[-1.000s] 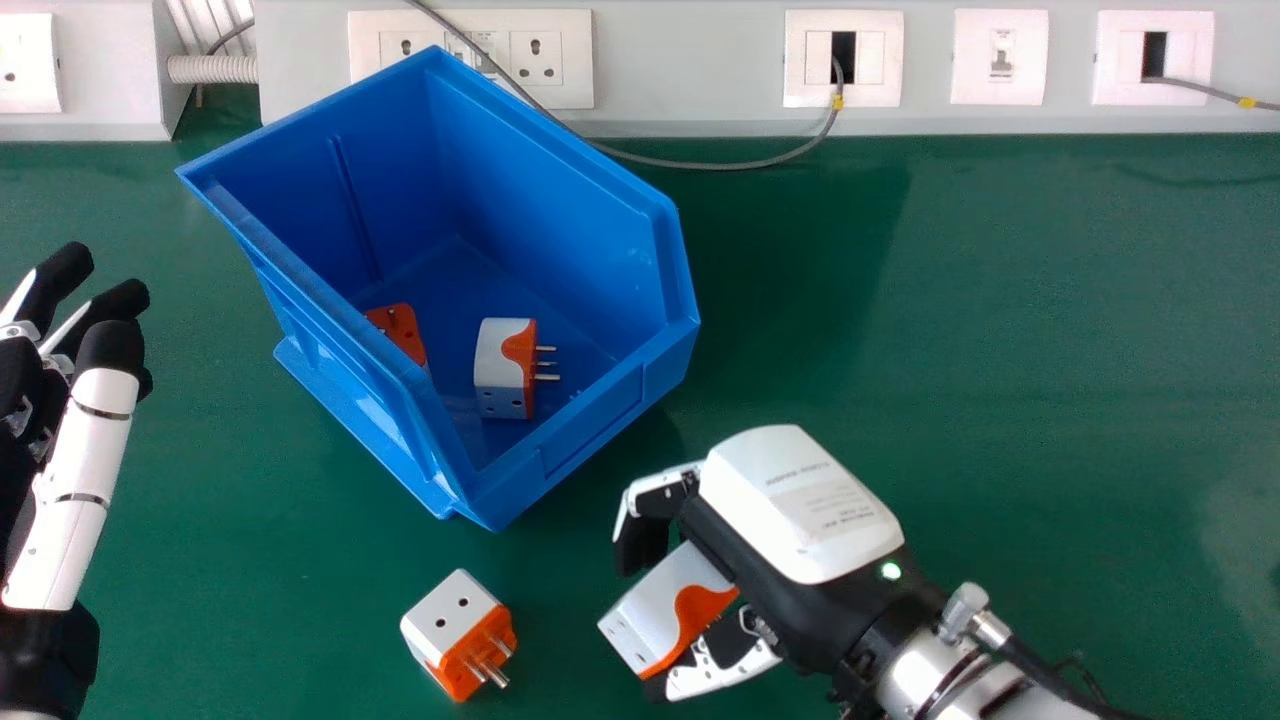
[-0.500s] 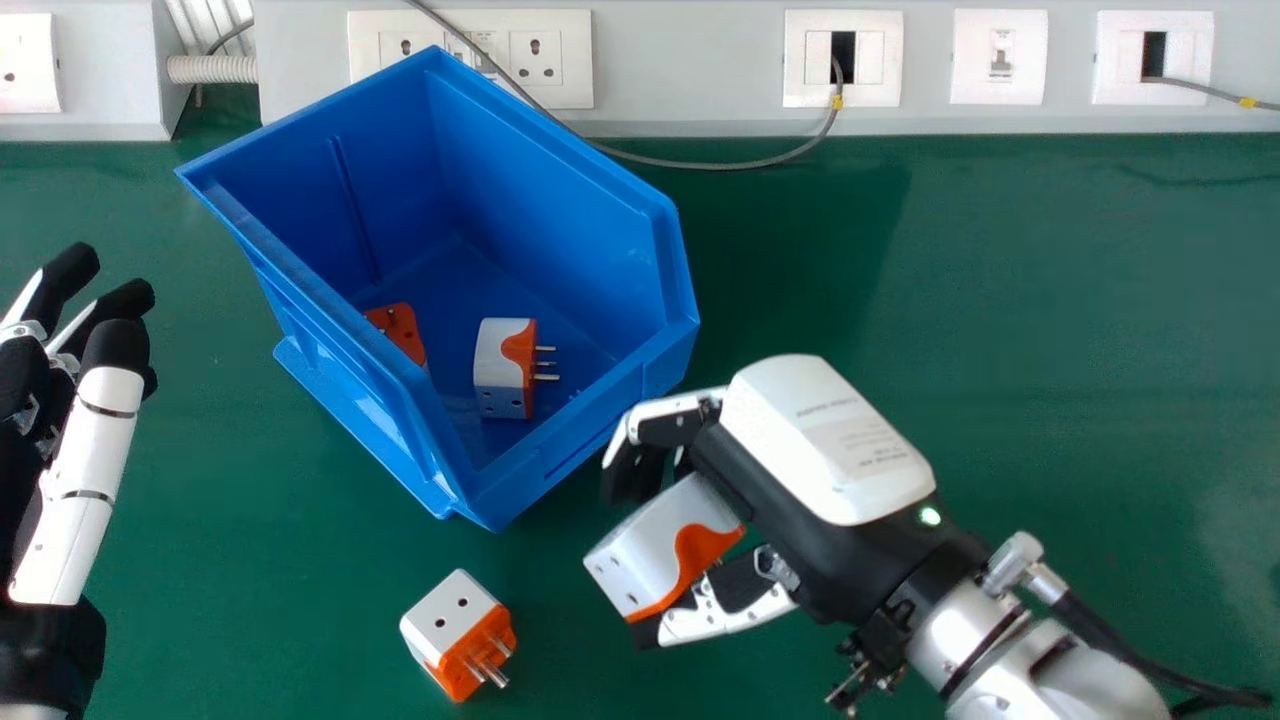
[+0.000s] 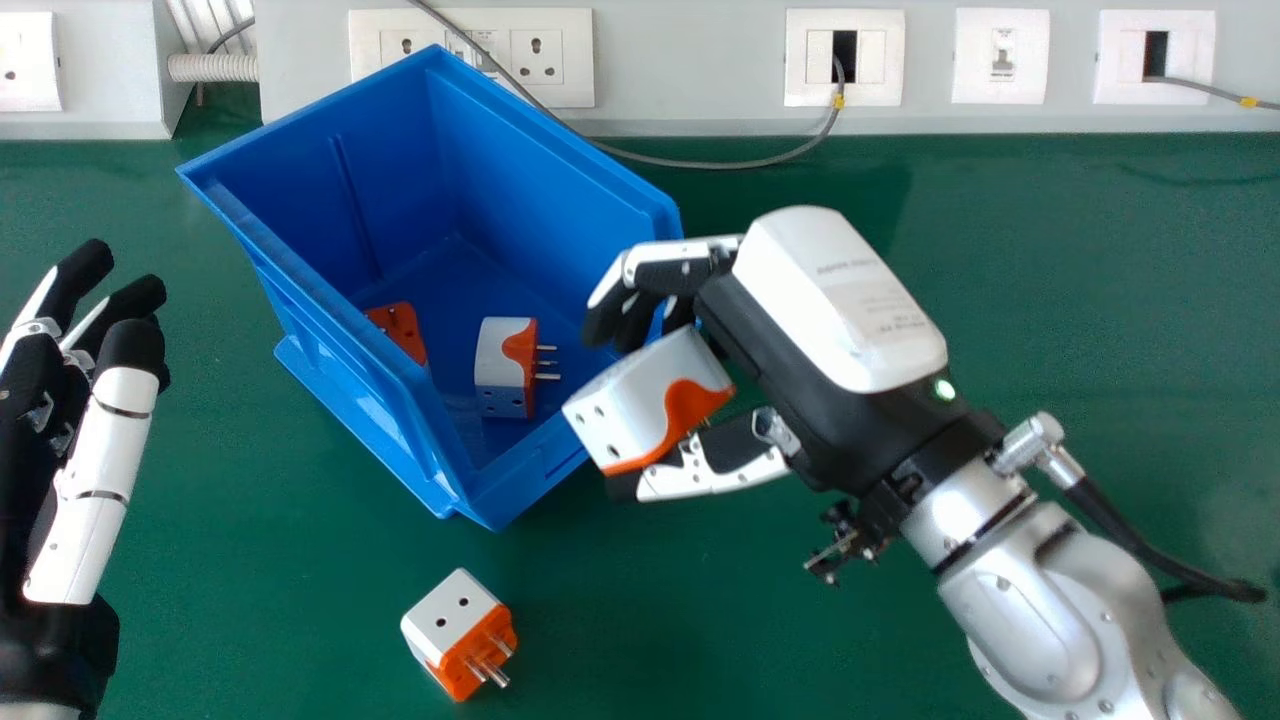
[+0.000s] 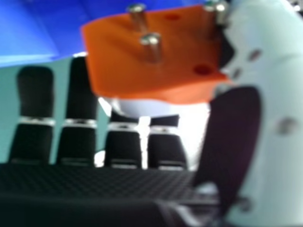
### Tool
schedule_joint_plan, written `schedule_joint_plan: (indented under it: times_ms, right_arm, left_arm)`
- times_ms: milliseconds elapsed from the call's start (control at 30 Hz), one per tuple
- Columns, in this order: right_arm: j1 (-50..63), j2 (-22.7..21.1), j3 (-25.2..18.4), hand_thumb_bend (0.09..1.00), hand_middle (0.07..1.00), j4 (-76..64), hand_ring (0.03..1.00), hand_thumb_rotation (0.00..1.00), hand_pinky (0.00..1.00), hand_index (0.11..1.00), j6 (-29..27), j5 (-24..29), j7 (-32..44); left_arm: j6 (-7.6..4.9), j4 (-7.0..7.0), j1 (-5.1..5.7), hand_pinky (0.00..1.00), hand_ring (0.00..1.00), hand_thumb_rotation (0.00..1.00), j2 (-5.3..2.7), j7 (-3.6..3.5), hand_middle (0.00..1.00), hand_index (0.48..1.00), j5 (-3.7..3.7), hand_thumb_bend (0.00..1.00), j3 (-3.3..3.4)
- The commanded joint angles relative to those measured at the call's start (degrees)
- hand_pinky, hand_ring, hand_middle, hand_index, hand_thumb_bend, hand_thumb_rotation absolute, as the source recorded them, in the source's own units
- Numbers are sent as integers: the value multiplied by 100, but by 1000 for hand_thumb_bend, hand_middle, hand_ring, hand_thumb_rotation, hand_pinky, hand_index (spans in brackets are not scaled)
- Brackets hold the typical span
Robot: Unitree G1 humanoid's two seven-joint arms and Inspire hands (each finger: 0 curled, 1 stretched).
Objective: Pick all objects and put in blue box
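Adapter (image 3: pixel 635 410) in right fingers (image 3: pixel 674 274)

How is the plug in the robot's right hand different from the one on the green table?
The held plug is up in the right hand, by the blue box; the loose plug rests on the table.

From the head view, the held plug's pins are mostly hidden, while the loose plug's stick out plainly.

Both are white and orange.

The blue box (image 3: pixel 540 190) is open on top, its right wall near the right robot hand (image 3: pixel 790 330).
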Motion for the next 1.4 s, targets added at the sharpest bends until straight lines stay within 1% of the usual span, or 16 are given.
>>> schedule_joint_plan:
  times_ms: [0,167,267,433,567,667,767,933,1133,1300,1367]
  right_arm:
    - [-458,130,-85,489,522,25,438,0,324,550,-78,70,-179]
    - [-1165,309,-29,489,522,611,438,0,323,552,-180,19,-386]
    - [-1583,439,37,489,521,1042,436,0,321,553,-171,-51,-516]
    - [-2183,639,183,489,524,1812,433,0,319,551,-231,-163,-815]
    - [-2669,784,306,489,526,2503,431,0,317,548,-312,-204,-1082]
    - [-2961,892,380,489,525,2901,428,0,315,548,-243,-291,-1203]
    - [-3357,1094,437,488,524,3449,427,0,314,548,-161,-280,-1311]
    - [-4108,1322,650,490,528,4630,431,0,322,541,-97,-386,-1547]
    - [-4902,1622,978,491,531,6145,435,0,328,527,-84,-593,-2163]
    - [-5433,1911,1307,492,533,7289,440,0,330,506,36,-734,-2443]
    - [-5642,2042,1470,493,534,7709,443,0,331,495,146,-830,-2414]
  left_arm:
    - [-102,-113,-26,865,897,704,-9,24,868,900,11,577,-4]
    - [-64,-122,-13,864,899,706,8,12,870,903,-25,576,6]
    - [-65,-117,6,865,900,707,14,-3,872,906,-40,576,16]
    - [-62,-106,26,871,905,710,29,-11,878,913,-36,576,40]
    - [-17,-133,31,873,906,711,42,-18,880,915,-66,577,54]
    - [6,-146,43,874,907,712,47,-23,882,916,-75,577,55]
    - [65,-203,63,875,908,712,65,-18,883,917,-70,578,56]
    - [108,-187,51,875,909,712,96,-33,887,919,-75,576,81]
    - [65,-146,51,876,911,712,121,-76,888,920,-43,575,89]
    - [-27,-50,32,873,910,712,145,-124,888,921,17,575,119]
    - [-69,-41,47,871,909,714,145,-138,888,921,42,574,133]
